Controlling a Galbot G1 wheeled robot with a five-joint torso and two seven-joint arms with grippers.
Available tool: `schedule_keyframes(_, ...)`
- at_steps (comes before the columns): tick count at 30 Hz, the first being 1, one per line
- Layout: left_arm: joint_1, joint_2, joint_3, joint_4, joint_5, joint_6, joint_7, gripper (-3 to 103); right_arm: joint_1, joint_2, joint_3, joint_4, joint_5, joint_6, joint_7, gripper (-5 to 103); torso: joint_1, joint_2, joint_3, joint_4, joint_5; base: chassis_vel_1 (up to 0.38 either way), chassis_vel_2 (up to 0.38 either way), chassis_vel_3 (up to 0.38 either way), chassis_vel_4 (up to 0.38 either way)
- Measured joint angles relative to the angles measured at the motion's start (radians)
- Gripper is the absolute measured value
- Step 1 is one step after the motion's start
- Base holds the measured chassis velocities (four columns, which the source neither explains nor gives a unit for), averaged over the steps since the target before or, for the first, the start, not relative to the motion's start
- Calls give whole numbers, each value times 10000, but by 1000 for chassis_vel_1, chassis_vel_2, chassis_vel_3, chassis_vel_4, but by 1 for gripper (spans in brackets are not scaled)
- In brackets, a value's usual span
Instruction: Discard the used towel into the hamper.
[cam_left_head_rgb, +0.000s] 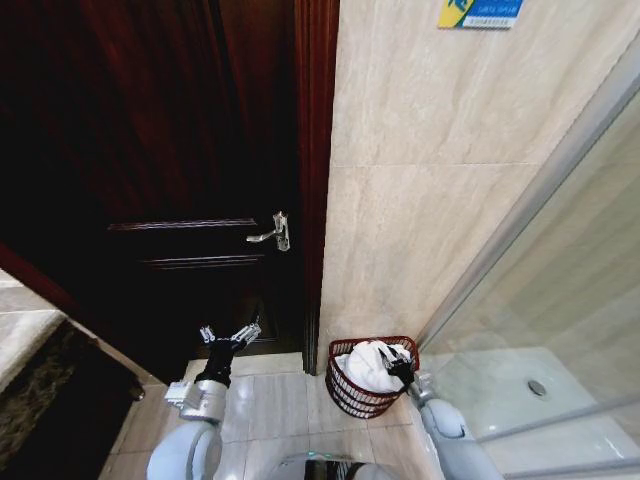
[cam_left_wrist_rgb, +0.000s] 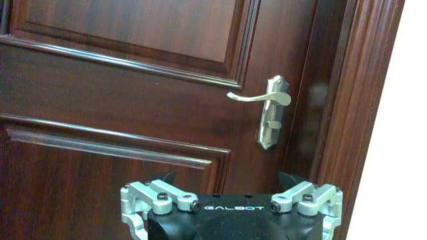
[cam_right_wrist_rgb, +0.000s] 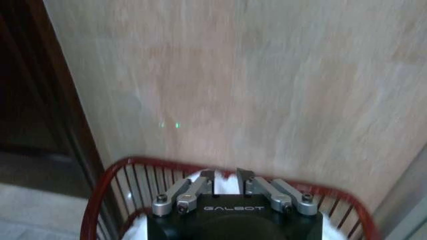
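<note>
While the hamper (cam_left_head_rgb: 368, 385) stands on the tiled floor (cam_left_head_rgb: 280, 400) at the foot of the beige tile wall (cam_left_head_rgb: 430, 220), a white towel (cam_left_head_rgb: 368, 366) lies bunched inside it, mounded up to about rim height. Directly over the hamper's mouth, on the side away from the door, the right gripper (cam_left_head_rgb: 398, 357) hangs just above the towel; in the right wrist view this gripper (cam_right_wrist_rgb: 225, 176) has its fingers (cam_right_wrist_rgb: 201, 182) drawn narrow, only a slim gap between the tips, with white cloth showing below them and the red-brown rim (cam_right_wrist_rgb: 113, 170) curving around. Whether the tips pinch any cloth cannot be told. Beside the hamper rises the dark wooden door (cam_left_head_rgb: 170, 180) with its metal lever handle (cam_left_head_rgb: 272, 233). The left gripper (cam_left_head_rgb: 231, 337) is held up in front of that door, well apart from the hamper, its fingers (cam_left_head_rgb: 251, 329) spread wide and holding nothing. On the hamper's other side runs a glass shower screen (cam_left_head_rgb: 560, 300).
</note>
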Motion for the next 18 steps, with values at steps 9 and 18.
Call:
schedule_keyframes(9, 0, 1, 0, 0, 0, 0, 0, 100, 1859, 430, -232, -3608, -92, -174, -321, 1, 2, 0, 1, 0, 2, 0, 0, 0, 0)
schedule_keyframes(18, 0, 0, 1, 0, 0, 0, 0, 100, 3199, 685, -389, -6017, -438, -95, -709, 0, 2, 0, 1, 0, -1, 0, 0, 0, 0)
